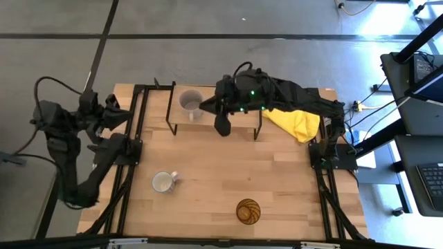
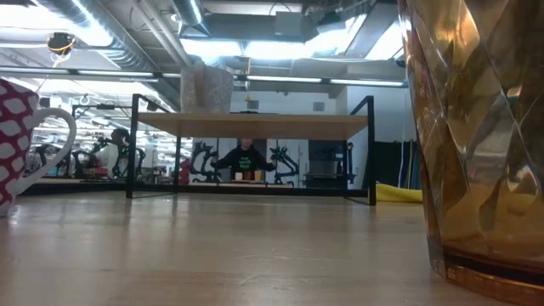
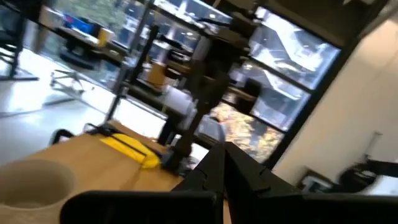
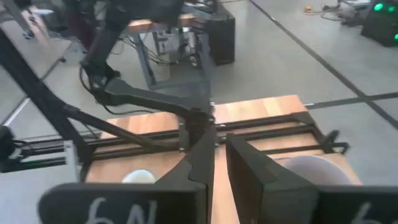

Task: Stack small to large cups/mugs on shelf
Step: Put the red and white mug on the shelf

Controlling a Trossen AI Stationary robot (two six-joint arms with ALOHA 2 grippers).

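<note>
The grey mug stands upright on the left part of the shelf; it also shows in the low view and beside my right fingers. My right gripper hovers over the shelf just right of the mug, its fingers a narrow gap apart and empty. The white mug stands on the table's left half. The amber tumbler stands near the front edge. My left gripper is shut and waits at the table's far left corner.
A yellow cloth lies right of the shelf under my right arm. The shelf's black legs stand on the tabletop. In the low view the tumbler and the patterned white mug stand close to the camera.
</note>
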